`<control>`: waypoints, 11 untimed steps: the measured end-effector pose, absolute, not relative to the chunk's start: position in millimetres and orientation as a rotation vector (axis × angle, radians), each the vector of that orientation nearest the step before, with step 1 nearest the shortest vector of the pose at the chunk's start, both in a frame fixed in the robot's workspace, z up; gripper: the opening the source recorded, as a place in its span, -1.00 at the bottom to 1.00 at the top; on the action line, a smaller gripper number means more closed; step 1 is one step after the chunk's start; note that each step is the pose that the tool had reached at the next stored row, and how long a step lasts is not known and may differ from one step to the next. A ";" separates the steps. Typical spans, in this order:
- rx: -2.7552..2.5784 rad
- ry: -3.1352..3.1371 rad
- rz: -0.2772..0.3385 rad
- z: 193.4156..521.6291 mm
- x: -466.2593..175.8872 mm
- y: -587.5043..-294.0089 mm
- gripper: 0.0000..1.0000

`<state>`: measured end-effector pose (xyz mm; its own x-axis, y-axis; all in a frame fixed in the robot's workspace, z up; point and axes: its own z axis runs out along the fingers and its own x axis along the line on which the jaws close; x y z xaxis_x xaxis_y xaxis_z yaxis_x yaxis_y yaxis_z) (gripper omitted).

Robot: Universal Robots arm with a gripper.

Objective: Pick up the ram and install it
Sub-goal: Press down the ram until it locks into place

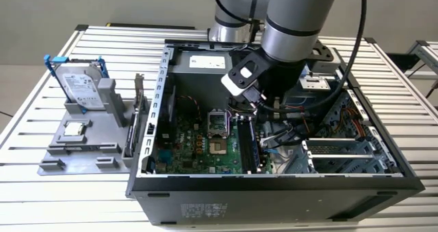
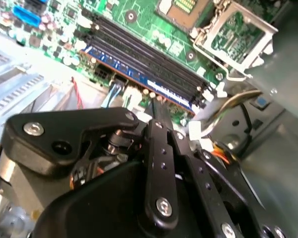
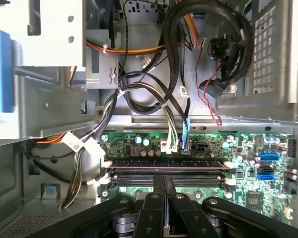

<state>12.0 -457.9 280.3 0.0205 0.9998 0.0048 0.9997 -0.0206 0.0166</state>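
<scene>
Exterior and both wrist views. The arm reached down into the open black computer case (image 1: 274,183), which stood on the slatted metal tabletop (image 1: 41,191). The black two-fingered tool (image 3: 164,177) hung over the memory slots of the green motherboard (image 1: 198,145).

The ram (image 2: 134,73), a long, thin, dark circuit-board stick with a blue label, stood on edge in the outermost of the parallel black slots (image 3: 139,176), next to the bundle of cables. The tool's fingers (image 2: 155,111) were drawn together, and their tips were by the stick's upper edge near its middle. Whether they bore down on that edge or were clear of it could not be told.

Beside the case, on the exterior view's left, the grey plastic tray (image 1: 75,150) held the silver hard drive in a blue frame (image 1: 82,85) and the small square silver chip (image 1: 74,129), both well apart from the tool.

Handling (a judgement, not an observation): the stick was probably light and stiff along its length, but thin and brittle, with delicate contacts on its lower edge. It was best held by the bare upper edge near the centre, kept upright, and pressed straight down so that it could not twist in the slot.
</scene>
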 end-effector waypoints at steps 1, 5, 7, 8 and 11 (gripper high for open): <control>2.238 2.193 0.024 284.2 12.0 -457.9 -1.00; 2.238 2.192 0.024 298.1 12.0 -457.9 -1.00; 2.238 2.192 0.024 302.7 12.0 -457.9 -1.00; 2.238 2.192 0.024 304.3 12.0 -457.9 -1.00; 2.238 2.192 0.023 308.9 12.0 -457.9 -1.00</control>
<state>12.0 -457.9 308.9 0.0206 0.9998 0.0047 0.9996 -0.0207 0.0166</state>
